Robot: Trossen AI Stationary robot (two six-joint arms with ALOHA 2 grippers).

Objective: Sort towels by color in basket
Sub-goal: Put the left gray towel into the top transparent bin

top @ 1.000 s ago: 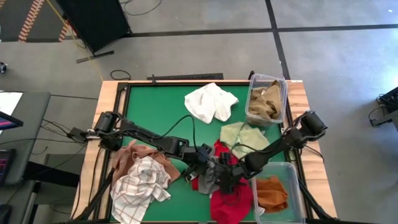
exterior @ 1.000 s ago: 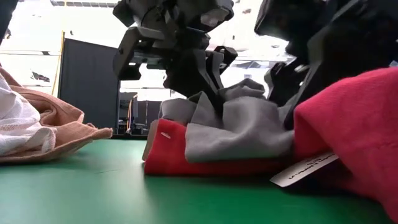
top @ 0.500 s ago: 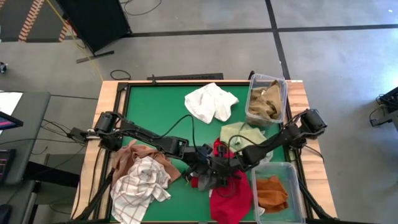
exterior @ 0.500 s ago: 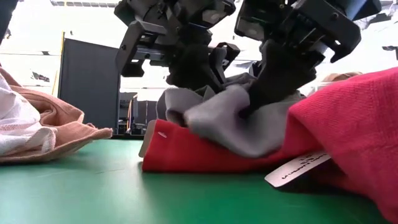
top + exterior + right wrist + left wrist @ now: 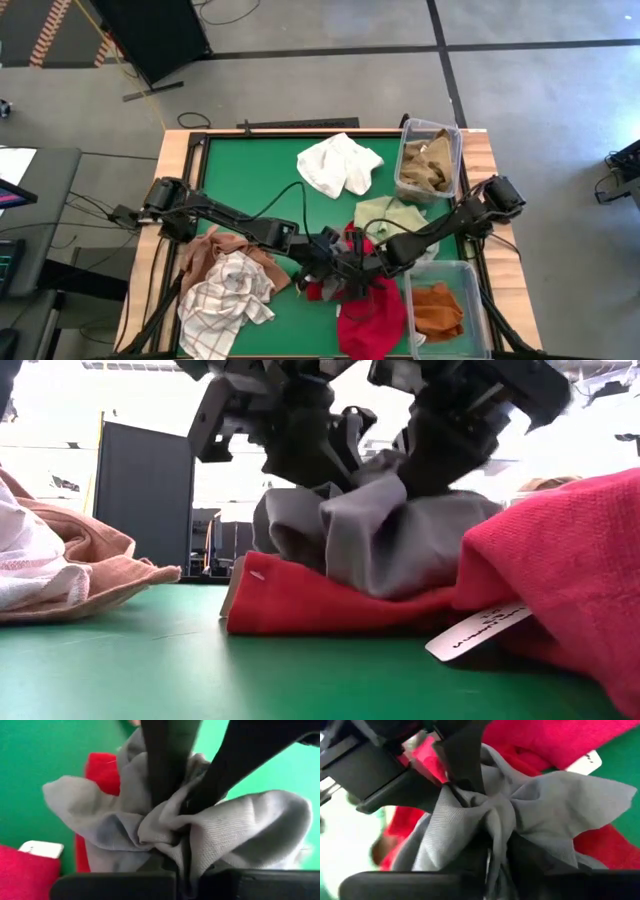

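A: What colours sit near the tabletop's front edge?
B: A grey towel (image 5: 380,535) on a red towel (image 5: 320,605), which carries a white tag (image 5: 478,630). Both dark grippers, left gripper (image 5: 322,262) and right gripper (image 5: 352,270), meet there.
A: Front left corner?
B: A white towel with red check (image 5: 225,300) over a rust orange towel (image 5: 215,245).
A: Elsewhere?
B: A plain white towel (image 5: 338,165), a pale green towel (image 5: 392,218), tan towels (image 5: 428,160) in a clear bin (image 5: 405,150), and an orange towel (image 5: 436,308). The tabletop (image 5: 250,170) is green.

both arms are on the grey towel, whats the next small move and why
Probably lift it straight up a little. The left gripper is opening and the right gripper is shut on the grey towel, which lies bunched on the red towel.
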